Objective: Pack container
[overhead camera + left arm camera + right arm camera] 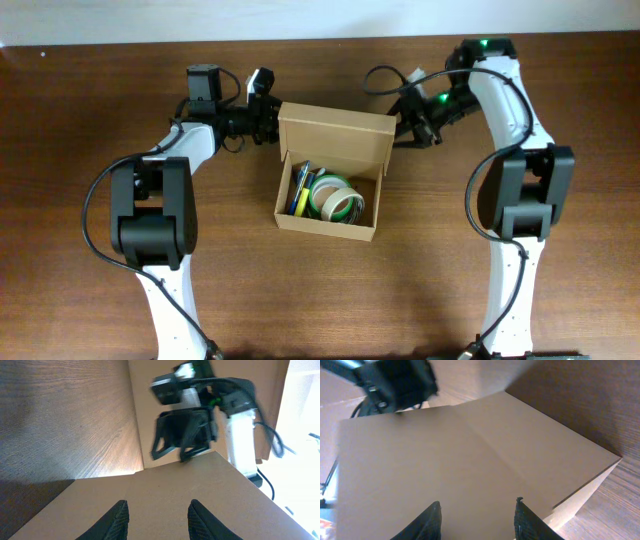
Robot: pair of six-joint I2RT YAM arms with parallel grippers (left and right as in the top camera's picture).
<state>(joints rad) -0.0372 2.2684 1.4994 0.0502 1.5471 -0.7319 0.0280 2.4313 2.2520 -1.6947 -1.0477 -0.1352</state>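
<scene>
a light-brown cardboard container (329, 222) sits at the middle of a dark wooden tabletop (400, 300), its hinged lid (335, 128) standing up along the far edge. inside lie tape rolls (336, 198) on the right and a few pens (301, 186) on the left. the left hand (262, 115) is at the lid's left end, the right hand (415, 125) at its right end. in each wrist view the fingers (117, 520) are partly open, bare cardboard just beyond them, gripping nothing. whether they touch the lid cannot be told.
</scene>
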